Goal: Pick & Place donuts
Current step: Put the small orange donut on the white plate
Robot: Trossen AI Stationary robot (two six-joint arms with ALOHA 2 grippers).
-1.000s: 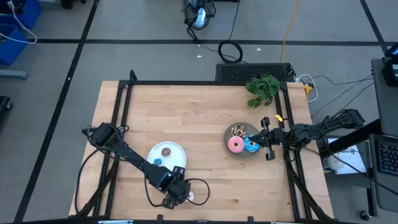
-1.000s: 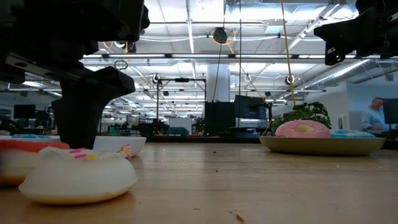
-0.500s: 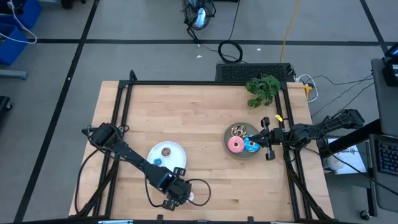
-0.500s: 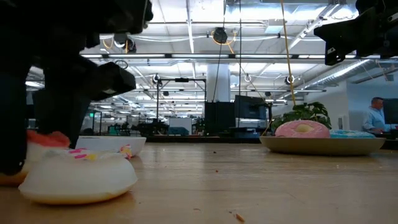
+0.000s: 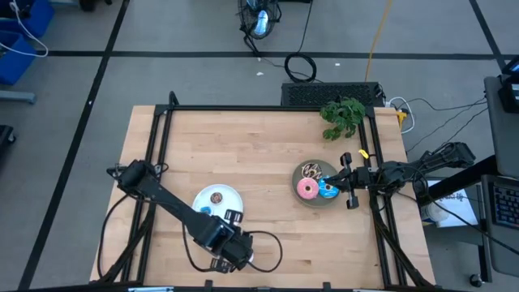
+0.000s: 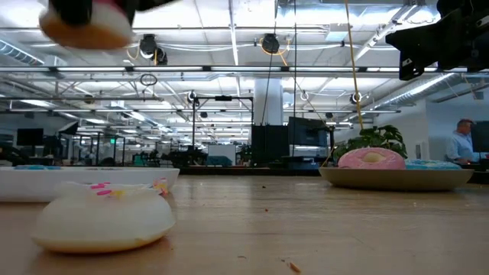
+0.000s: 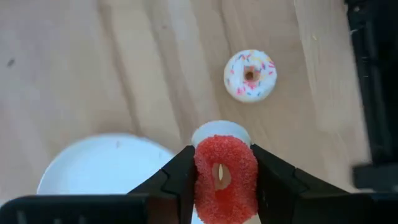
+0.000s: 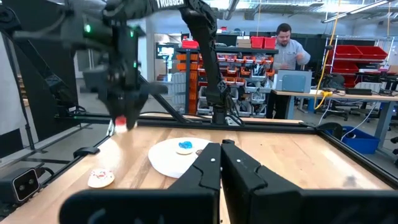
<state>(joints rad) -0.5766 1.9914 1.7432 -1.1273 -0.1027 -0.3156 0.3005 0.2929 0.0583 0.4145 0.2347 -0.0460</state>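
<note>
The left gripper (image 7: 221,180) is clamped on the red donut (image 7: 225,177), fingers (image 7: 179,177) pressed on both sides of it, and it's hanging in the air over the table (image 5: 268,154) next to the white plate (image 5: 219,197), on the plate's near-edge side. Seen from table height, the red donut (image 6: 85,23) sits way up top, clear of the wood. The whitish donut (image 7: 250,75) with sprinkles lies flat on the table just past the gripper, off the white plate and near the table's front edge. On that plate there's a brown mini donut (image 5: 216,197) and a small blue one (image 5: 205,211).

The right gripper (image 8: 221,163) waits with its fingers together, holding nothing, right beside the grey plate (image 5: 318,200), on the side away from the white plate. That grey plate carries the pink donut (image 5: 306,190), the blue donut (image 5: 328,191) and the chocolate one (image 5: 311,170).

A plant (image 5: 344,116) stands at the table's far edge, behind the grey plate. A person (image 8: 290,46) is at a desk in the room beyond the table.
</note>
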